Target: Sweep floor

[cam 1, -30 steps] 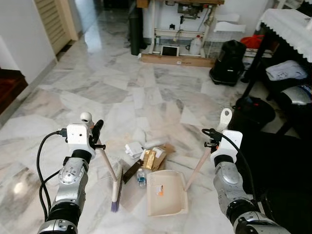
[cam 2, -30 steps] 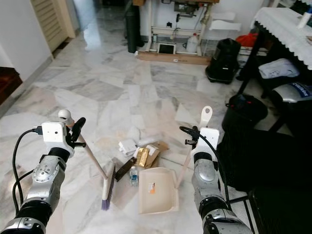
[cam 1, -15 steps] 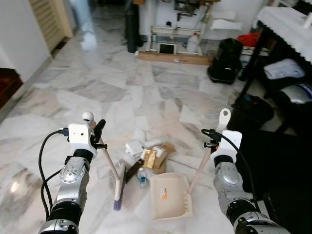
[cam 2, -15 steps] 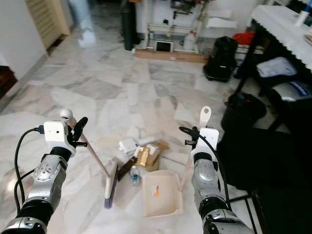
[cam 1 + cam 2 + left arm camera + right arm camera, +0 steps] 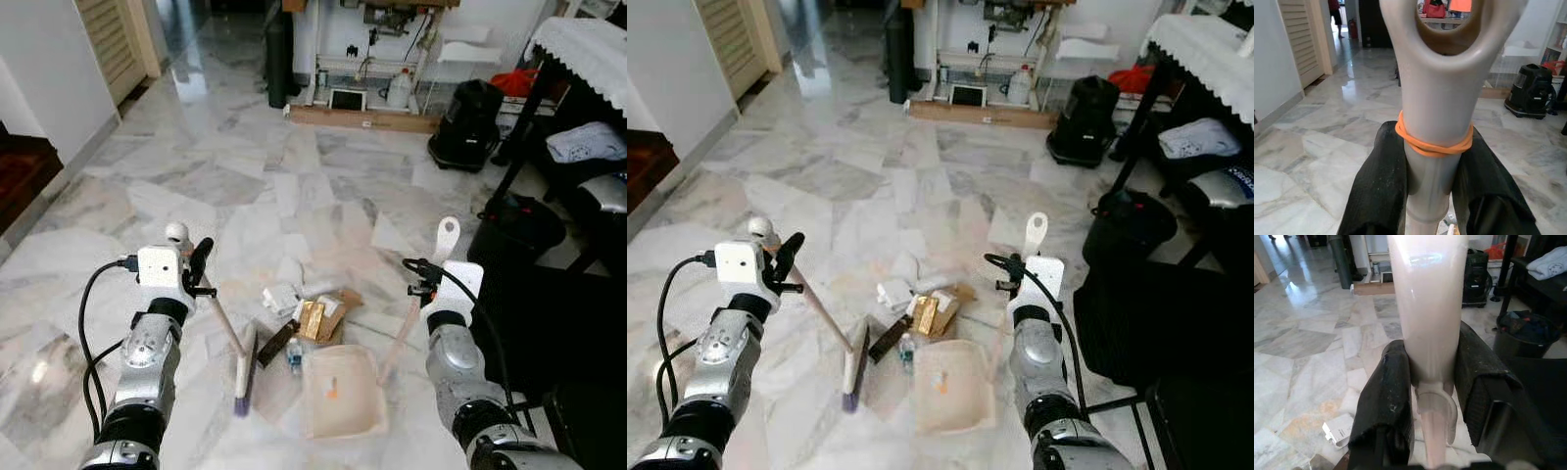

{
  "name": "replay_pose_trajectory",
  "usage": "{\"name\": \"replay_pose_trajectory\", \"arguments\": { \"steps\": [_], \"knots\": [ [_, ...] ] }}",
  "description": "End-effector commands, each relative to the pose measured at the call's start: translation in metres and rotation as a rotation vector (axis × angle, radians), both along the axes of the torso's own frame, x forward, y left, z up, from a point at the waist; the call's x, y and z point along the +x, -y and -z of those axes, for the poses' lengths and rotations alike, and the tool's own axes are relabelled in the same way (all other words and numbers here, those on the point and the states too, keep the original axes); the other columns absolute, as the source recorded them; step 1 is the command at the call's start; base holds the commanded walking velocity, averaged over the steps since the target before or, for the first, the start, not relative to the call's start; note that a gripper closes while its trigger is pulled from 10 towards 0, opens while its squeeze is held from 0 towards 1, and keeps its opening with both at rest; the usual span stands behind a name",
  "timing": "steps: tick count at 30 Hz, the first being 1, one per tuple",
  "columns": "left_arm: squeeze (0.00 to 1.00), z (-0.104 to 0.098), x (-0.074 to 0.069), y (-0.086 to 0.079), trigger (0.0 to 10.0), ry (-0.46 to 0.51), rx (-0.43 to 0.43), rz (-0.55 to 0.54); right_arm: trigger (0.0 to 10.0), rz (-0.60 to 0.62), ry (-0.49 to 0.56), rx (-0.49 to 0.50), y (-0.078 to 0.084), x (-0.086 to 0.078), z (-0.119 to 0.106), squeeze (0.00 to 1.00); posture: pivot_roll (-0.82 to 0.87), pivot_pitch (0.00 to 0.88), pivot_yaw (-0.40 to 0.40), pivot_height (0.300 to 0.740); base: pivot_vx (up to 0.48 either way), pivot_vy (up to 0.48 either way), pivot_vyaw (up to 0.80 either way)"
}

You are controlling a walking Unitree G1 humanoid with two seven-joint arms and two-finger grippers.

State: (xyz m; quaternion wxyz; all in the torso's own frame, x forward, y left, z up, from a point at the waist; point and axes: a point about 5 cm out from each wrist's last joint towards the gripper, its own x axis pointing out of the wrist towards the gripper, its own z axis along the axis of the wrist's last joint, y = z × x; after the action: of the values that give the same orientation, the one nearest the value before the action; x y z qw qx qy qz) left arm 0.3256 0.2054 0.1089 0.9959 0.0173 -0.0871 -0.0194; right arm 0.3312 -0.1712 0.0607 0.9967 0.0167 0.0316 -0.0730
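Observation:
A small hand broom [image 5: 242, 370] stands with its bristles on the marble floor, to the left of a litter pile [image 5: 306, 313] of white paper, a gold packet, cardboard and a small bottle. My left gripper [image 5: 199, 266] is shut on the broom handle [image 5: 1436, 112], which has an orange rubber band around it. A cream dustpan [image 5: 338, 392] lies on the floor just this side of the pile. My right gripper [image 5: 419, 284] is shut on the dustpan handle [image 5: 1429, 308], which rises to the right of the pan.
A black bin [image 5: 514, 235] stands at the right beside dark furniture [image 5: 558, 323]. A black vacuum [image 5: 467, 122], a flat cardboard box [image 5: 358, 118] and a white rack stand at the back. A wall and a louvred door [image 5: 113, 39] are at the left.
The camera has shifted, so the whole scene sits a little differently. The broom head and the dustpan have drawn slightly closer to the litter pile. Both grips are unchanged.

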Motion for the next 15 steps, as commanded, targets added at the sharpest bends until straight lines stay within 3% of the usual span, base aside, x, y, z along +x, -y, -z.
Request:
{"name": "replay_pose_trajectory", "arguments": {
  "steps": [1, 4, 11, 15],
  "knots": [
    [0.0, -0.0128, 0.0033, -0.0013, 10.0, 0.046, 0.001, 0.001, 10.0, 0.003, 0.026, 0.012, 0.0002, 0.0038, -0.0062, 0.0, 0.03, 0.011, -0.046, 0.74, 0.0, 0.0, -0.77],
    [0.0, -0.0137, 0.0038, -0.0012, 10.0, 0.049, 0.0, 0.003, 10.0, 0.002, 0.033, 0.003, 0.0001, 0.004, -0.0071, 0.0, 0.03, 0.009, -0.046, 0.74, 0.0, 0.0, -0.66],
    [0.0, -0.0139, 0.0038, -0.0008, 10.0, 0.051, -0.001, 0.004, 10.0, 0.003, 0.027, 0.007, -0.0003, 0.0043, -0.0068, 0.0, 0.04, 0.004, -0.046, 0.74, 0.035, 0.0, 0.0],
    [0.0, -0.0141, 0.004, -0.0008, 10.0, 0.052, -0.001, 0.004, 10.0, 0.002, 0.026, 0.019, -0.0011, 0.0047, -0.0068, 0.0, 0.04, 0.003, -0.045, 0.74, 0.272, 0.0, -0.77]
  ]
}}
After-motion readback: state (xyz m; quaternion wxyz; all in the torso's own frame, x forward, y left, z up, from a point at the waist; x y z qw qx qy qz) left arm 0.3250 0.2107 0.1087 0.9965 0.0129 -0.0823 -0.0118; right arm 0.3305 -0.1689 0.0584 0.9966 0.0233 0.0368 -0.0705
